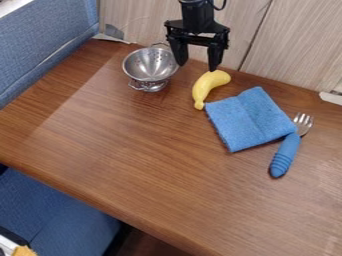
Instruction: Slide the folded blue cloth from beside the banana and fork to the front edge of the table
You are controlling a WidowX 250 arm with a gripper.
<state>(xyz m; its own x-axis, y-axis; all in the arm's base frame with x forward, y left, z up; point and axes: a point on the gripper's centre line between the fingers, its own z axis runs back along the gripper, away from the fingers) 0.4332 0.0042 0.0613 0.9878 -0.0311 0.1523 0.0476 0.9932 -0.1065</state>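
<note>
No readable text, labels, brands, numbers or signs on anything.

Yellow banana (206,88) – blue cloth (248,119), blue fork handle (285,155) – brown wood-grained table (143,165).

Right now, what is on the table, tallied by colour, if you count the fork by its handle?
Blue: 2 (cloth, fork)
Yellow: 1 (banana)
Silver: 1 (colander)
Total: 4
</note>
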